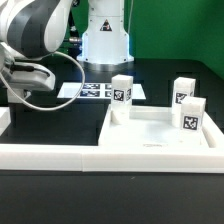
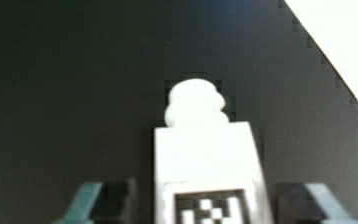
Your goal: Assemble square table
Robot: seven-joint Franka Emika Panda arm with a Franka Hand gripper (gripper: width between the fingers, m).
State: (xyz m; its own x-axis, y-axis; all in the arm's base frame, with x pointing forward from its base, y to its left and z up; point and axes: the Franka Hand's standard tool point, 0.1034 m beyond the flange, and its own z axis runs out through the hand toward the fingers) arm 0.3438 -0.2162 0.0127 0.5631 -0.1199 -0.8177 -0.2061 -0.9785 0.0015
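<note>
three leg blocks stand upright in the exterior view: one (image 1: 121,97) at the far corner of the square tray-like top (image 1: 150,140) toward the exterior view's left, and two toward its right, one (image 1: 183,93) just behind the other (image 1: 190,114). each shows a black-white tag. the top lies on the black worktop (image 1: 50,195) against the long low white border wall (image 1: 60,155). a fourth leg block (image 2: 208,170) shows only in the wrist view, its tagged face nearest the camera and a rounded peg at its far end. it lies between the claw (image 2: 208,205) fingers (image 2: 87,205), one on each side; whether they grip it or stand just off it cannot be told. the arm (image 1: 35,35) is bent low at the exterior view's left, near the marker board (image 1: 95,91).
</note>
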